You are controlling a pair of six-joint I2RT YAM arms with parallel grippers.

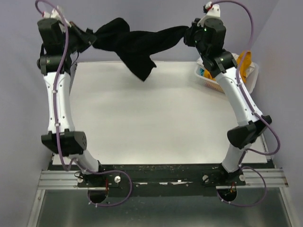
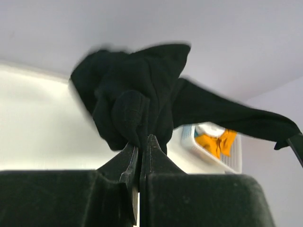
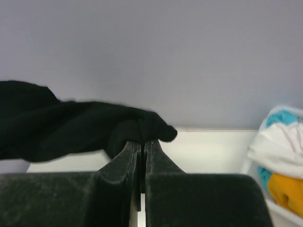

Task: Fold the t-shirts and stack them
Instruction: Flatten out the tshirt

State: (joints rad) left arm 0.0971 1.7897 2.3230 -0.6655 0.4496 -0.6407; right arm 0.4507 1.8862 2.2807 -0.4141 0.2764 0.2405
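Hanging above the far edge of the table [image 1: 151,118], the black t-shirt [image 1: 137,49] sags bunched between the left gripper [image 1: 89,40] and right gripper [image 1: 190,35], both clamped on it. Draw them apart evenly before lowering. Beyond, other t-shirts [image 1: 246,61] sit in the basket [image 1: 208,80].

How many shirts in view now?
4: black shirt held by left tool and right tool; white shirt, yellow shirt, teal shirt in basket. More may hide there.

Strung aloft: t-shirt [image 1: 135,47] spans table's [image 1: 142,123] far edge.
L gripper [image 1: 91,40] has its left end, R gripper [image 1: 188,34] its right end; middle sags between. Basket [image 1: 204,76] w/ more shirts [image 1: 245,60] in it sits at far-right corner, partly behind R arm [image 1: 241,99].
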